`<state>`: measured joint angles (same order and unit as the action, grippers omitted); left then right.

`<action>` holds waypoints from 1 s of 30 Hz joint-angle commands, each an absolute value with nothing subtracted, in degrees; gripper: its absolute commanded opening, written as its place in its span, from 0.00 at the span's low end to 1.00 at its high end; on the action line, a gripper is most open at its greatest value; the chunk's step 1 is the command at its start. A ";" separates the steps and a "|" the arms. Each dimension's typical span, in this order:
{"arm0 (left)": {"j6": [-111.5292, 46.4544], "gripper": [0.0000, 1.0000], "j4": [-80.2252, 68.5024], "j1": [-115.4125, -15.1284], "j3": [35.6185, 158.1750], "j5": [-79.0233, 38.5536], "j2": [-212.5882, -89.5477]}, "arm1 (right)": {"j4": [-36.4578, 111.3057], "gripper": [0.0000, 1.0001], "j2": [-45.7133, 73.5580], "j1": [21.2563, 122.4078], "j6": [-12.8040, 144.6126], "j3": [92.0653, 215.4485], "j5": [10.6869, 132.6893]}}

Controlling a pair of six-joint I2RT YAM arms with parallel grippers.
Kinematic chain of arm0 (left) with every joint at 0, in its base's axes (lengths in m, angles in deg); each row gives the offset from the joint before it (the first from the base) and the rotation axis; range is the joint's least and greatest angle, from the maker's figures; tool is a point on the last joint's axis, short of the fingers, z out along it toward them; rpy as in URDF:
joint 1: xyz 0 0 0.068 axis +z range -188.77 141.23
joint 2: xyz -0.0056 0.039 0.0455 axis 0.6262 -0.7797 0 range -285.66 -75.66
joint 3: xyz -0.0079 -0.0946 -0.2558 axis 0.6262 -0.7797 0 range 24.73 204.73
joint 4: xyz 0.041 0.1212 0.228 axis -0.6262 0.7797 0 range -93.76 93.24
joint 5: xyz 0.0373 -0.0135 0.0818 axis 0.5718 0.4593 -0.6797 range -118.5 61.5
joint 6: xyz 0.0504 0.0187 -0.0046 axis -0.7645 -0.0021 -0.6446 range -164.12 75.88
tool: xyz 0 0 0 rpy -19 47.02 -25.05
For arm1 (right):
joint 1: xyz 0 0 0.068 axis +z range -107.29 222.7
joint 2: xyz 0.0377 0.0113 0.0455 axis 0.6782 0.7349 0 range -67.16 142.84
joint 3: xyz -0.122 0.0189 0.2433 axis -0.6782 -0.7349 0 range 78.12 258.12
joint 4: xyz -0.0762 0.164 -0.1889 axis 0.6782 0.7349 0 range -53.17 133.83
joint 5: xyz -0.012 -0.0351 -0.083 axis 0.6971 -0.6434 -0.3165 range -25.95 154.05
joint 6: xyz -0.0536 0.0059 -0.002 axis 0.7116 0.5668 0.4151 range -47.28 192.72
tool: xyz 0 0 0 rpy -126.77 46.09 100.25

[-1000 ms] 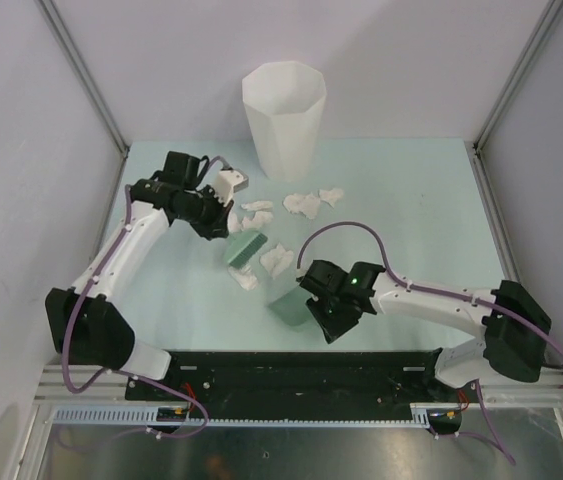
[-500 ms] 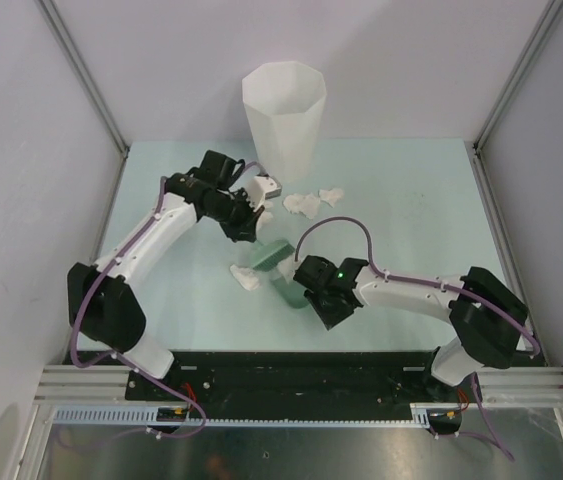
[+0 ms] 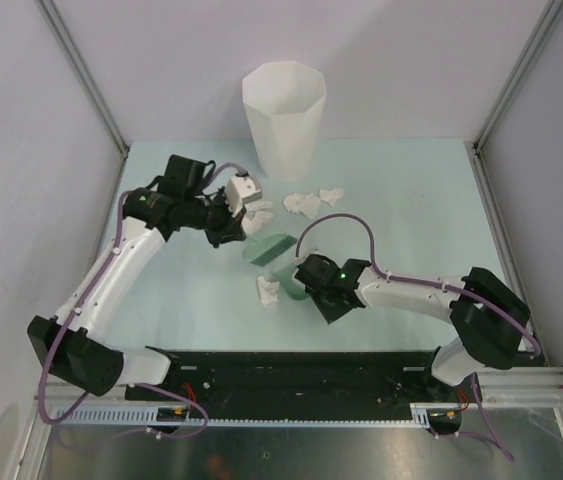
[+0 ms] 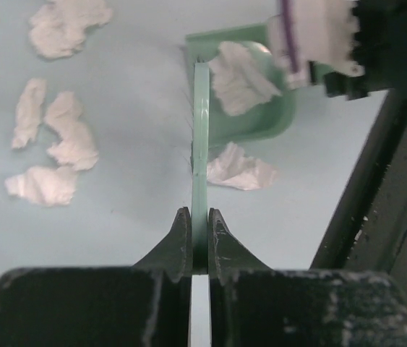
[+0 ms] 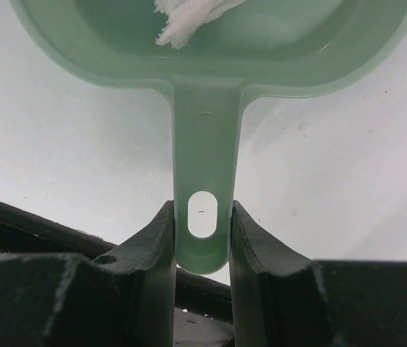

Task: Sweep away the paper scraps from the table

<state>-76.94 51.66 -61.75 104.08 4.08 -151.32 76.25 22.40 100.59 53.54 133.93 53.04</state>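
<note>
The right gripper [image 5: 203,217] pinches the pan [image 5: 297,58], one scrap [image 4: 241,76] inside it, a second scrap [image 4: 239,168] just outside its rim, other scraps [image 4: 62,137] farther off on the table [image 4: 131,188], nearer the left gripper [image 4: 200,220], which clamps the brush [image 4: 201,130] edge-on toward the pan.

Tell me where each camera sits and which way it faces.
Top external: high behind the robot, looking down on table, bin, left arm, right arm.
Left wrist: on the left gripper, facing along the brush toward paper scraps; own fingers show.
Right wrist: on the right gripper, facing the dustpan; own fingers show.
Shared: both wrist views show the dustpan holding a scrap.
</note>
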 commanded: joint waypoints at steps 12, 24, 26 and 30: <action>-76.19 0.00 51.09 -45.72 103.22 0.42 -146.59 | 83.05 0.00 4.83 91.76 56.10 137.09 55.33; -77.43 0.00 49.51 -44.13 93.55 2.44 -145.54 | 92.98 0.00 19.83 73.12 72.80 176.40 45.00; -77.69 0.00 49.07 -44.13 92.06 3.05 -145.27 | 96.48 0.00 25.18 71.98 76.22 184.61 43.14; -78.04 0.00 47.84 -44.05 90.12 2.79 -145.80 | 102.65 0.00 42.64 69.17 81.05 208.49 36.55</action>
